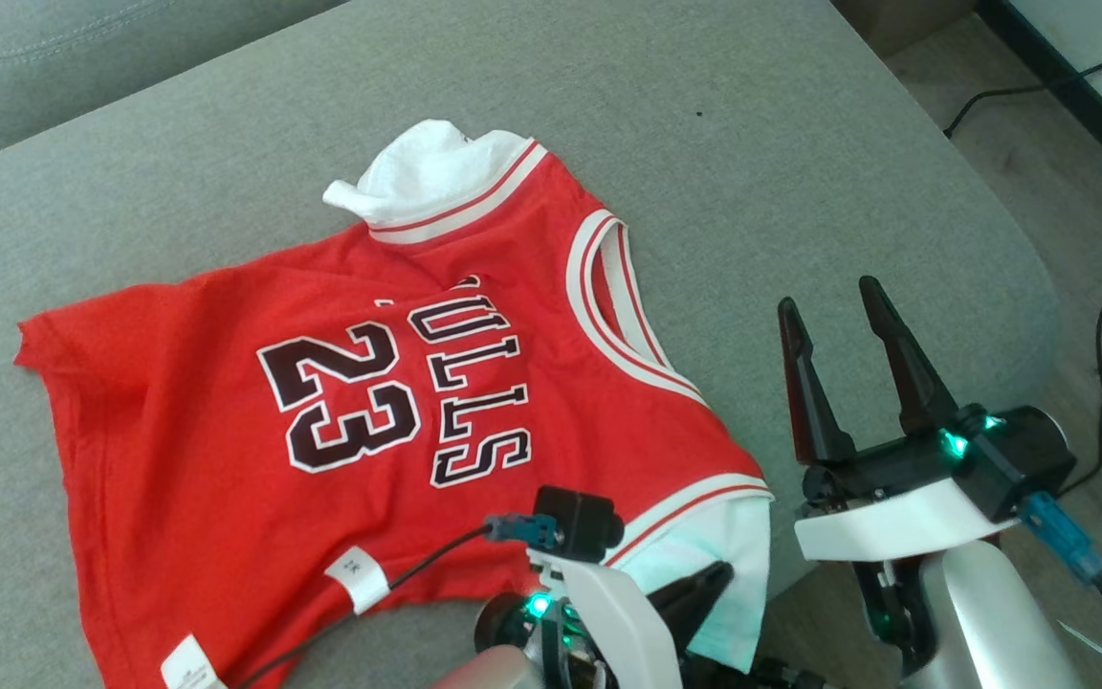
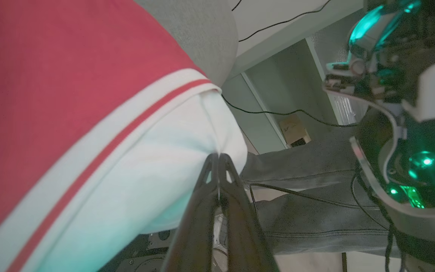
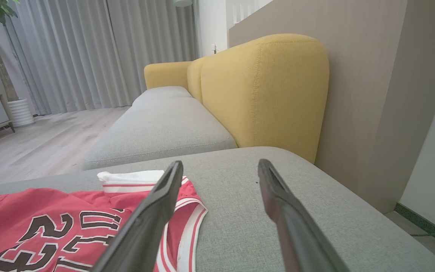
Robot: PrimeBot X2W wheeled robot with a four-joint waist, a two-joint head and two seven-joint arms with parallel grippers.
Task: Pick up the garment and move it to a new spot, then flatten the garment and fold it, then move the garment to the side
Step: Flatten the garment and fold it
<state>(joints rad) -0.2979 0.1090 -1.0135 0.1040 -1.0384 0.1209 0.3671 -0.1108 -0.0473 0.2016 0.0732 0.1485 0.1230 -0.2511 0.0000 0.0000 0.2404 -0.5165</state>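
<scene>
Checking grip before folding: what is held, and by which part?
Left gripper pinches the Bulls jersey by the edge of its white sleeve; right gripper holds nothing.

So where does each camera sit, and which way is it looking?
Head view: up on the robot's head, looking down at the red jersey on the grey sofa; left hand and open right hand show.
Left wrist view: on the left arm, looking along its shut fingers pinching the jersey's white sleeve; the right arm shows beyond.
Right wrist view: on the right arm, looking across the sofa toward a yellow backrest; its two spread fingers show.
Shared: all three see the jersey.
</scene>
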